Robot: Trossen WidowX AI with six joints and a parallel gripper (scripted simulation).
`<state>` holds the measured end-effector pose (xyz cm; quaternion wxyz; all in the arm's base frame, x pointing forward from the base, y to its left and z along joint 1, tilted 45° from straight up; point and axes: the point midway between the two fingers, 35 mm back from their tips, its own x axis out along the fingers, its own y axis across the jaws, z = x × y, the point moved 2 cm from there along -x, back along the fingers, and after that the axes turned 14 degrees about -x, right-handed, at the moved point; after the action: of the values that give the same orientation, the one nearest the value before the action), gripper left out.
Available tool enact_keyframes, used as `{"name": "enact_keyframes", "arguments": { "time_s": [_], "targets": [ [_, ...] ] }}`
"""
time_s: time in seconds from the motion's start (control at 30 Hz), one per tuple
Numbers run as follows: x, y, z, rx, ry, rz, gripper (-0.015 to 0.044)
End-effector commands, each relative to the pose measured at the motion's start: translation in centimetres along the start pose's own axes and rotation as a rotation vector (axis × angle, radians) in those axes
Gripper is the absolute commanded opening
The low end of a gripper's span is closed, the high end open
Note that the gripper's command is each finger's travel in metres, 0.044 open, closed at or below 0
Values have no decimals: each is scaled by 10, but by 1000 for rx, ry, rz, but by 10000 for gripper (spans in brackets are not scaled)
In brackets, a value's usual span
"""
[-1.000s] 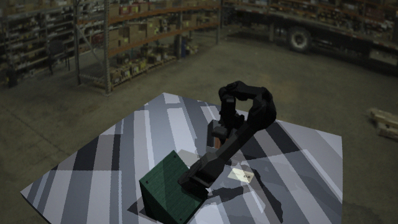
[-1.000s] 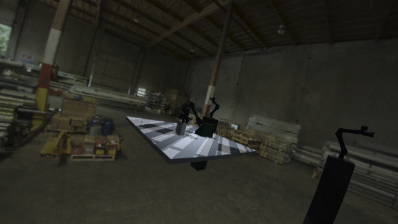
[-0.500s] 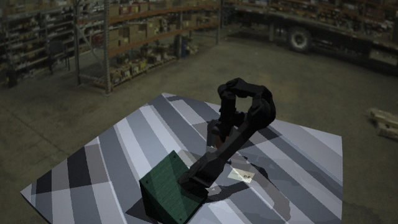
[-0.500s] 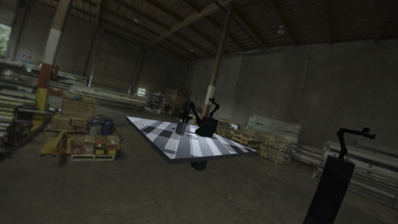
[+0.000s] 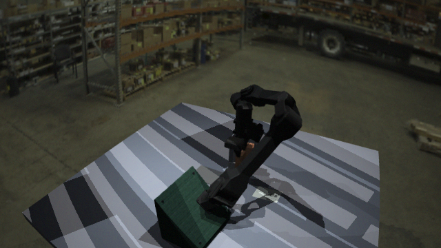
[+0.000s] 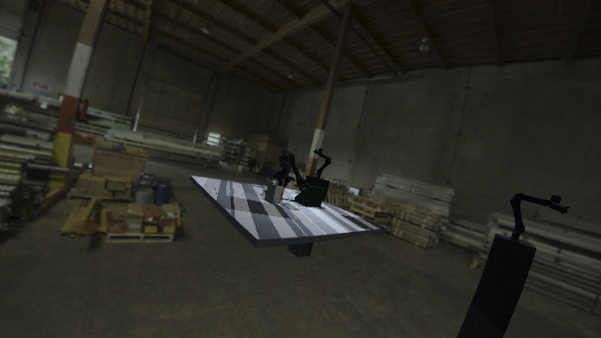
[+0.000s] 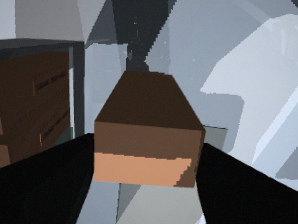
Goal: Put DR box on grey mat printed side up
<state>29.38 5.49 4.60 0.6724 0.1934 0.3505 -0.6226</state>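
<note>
My gripper [image 7: 147, 148] [image 5: 244, 144] is shut on a brown-orange box [image 7: 145, 137] [image 5: 245, 154], with one finger on each side of it. The box is outside the bin, beside it. No large reach code shows on its visible faces. The grey bin [image 7: 78, 100] [image 6: 273, 193] stands close by, at the left in the wrist view. Brown boxes [image 7: 20, 90] with dark marks show inside it; I cannot read a code on them. A greyish straight-edged patch [image 7: 162, 207] under the held box may be the mat; the striped light makes this hard to tell.
A dark green sloped block [image 5: 182, 200] [image 6: 310, 195] stands near the arm's base. A pale card [image 5: 267, 195] with dark print lies on the striped table [image 5: 138, 155] [image 6: 329, 225]. The arm's shadow crosses the table. Two other dark arms stand off the table in the exterior view.
</note>
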Motion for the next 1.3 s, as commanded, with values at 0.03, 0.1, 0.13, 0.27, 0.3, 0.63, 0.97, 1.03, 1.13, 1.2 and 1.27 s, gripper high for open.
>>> {"name": "enact_keyframes", "arguments": {
  "time_s": [0.03,0.1,0.13,0.27,0.3,0.63,0.97,1.03,1.13,1.2,1.27],
  "targets": [
    [-2,-3,-12,7,4,4,158],
    [-2,-4,-16,10,5,4,158],
    [-2,-5,-19,11,5,4,158],
    [-3,-8,-27,17,5,4,158],
    [-3,-9,-30,19,5,4,158],
    [-4,-18,-51,34,3,4,158],
    [0,-22,-60,41,1,4,158],
    [1,-22,-60,41,1,4,158],
    [5,-22,-60,41,1,4,158],
    [8,-22,-60,41,1,4,158],
    [11,-22,-60,42,1,4,158]
  ]
}}
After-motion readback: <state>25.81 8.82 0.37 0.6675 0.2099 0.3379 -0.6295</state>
